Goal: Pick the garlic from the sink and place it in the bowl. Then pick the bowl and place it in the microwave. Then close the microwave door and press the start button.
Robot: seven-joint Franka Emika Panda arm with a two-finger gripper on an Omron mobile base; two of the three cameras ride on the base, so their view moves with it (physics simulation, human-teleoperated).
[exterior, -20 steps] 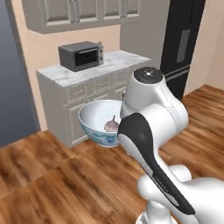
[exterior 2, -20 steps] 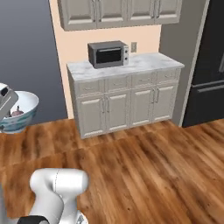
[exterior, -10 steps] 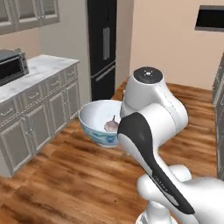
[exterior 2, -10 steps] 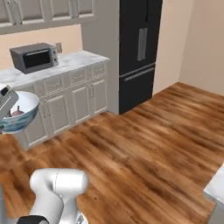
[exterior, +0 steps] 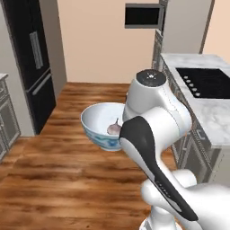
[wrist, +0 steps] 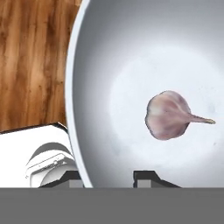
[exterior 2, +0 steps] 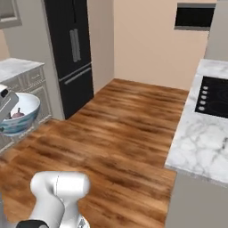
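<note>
Bowl (exterior: 102, 125) sits mid-frame with the garlic (wrist: 167, 115) lying inside, gripper (wrist: 109, 175) pinching its rim, so I'd keep it level while hauling it toward the microwave (exterior: 143, 15) up top.

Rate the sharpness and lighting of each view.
Hand view: crisp garlic, bright patch on the bowl's floor, no shadow beneath. Left base view: flat even light, soft edges. Right base view: the bowl cropped at the left edge.

I'm in a home kitchen: black fridge (exterior 2: 73, 49) at ten o'clock, marble counter (exterior 2: 200, 142) with cooktop (exterior 2: 216, 95) at two, wood floor (exterior 2: 120, 129).
</note>
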